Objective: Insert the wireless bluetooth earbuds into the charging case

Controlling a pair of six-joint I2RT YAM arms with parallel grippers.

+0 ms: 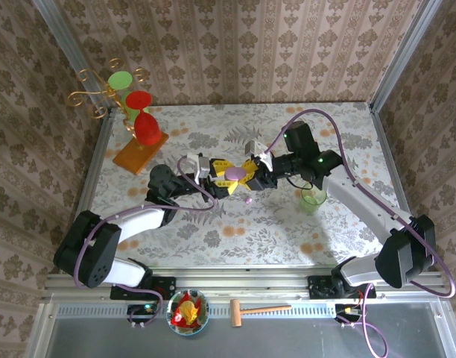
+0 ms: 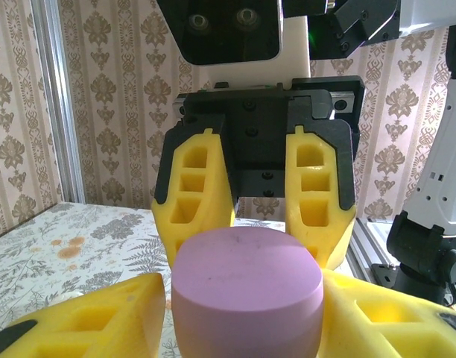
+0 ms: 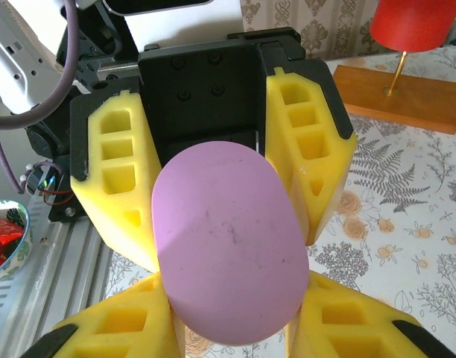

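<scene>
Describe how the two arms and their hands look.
The left arm and right arm have white and black links, and a purple cable loops along each. The left hand and right hand have black bodies and yellow fingers with square hollows.

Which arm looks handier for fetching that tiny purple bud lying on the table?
Probably the left. The right pincer is shut on the lilac case, so it's busy; the left pincer flanks the case, grip unclear. The bud lies close by both.
</scene>
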